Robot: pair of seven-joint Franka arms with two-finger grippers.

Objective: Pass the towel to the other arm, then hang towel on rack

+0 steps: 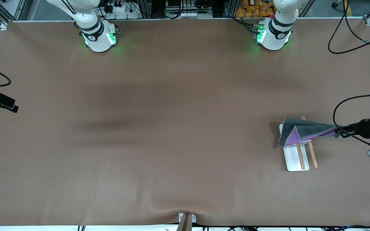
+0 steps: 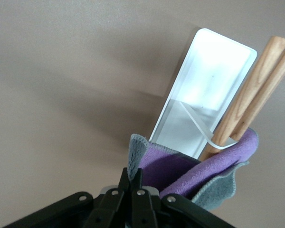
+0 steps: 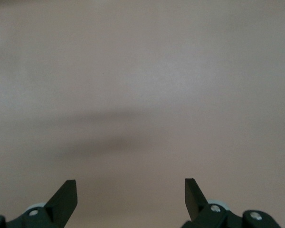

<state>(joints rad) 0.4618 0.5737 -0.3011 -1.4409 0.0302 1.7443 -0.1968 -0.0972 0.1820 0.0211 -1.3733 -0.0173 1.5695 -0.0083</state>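
Observation:
The towel (image 1: 300,130), dark grey with a purple fold showing, is draped over the rack's two wooden rods (image 1: 312,154) at the end farther from the front camera. One corner stretches out to my left gripper (image 1: 338,131), which is shut on it toward the left arm's end of the table. In the left wrist view my left gripper (image 2: 137,173) pinches the grey edging of the towel (image 2: 190,168), with the rods (image 2: 256,85) and the rack's white base (image 2: 204,80) close by. My right gripper (image 3: 130,187) is open over bare table at the right arm's end (image 1: 10,106), holding nothing.
The rack's white base (image 1: 295,158) lies flat on the brown table cover (image 1: 172,144). Black cables (image 1: 345,109) loop near the left arm's end. A small bracket (image 1: 186,219) sits at the table edge nearest the front camera.

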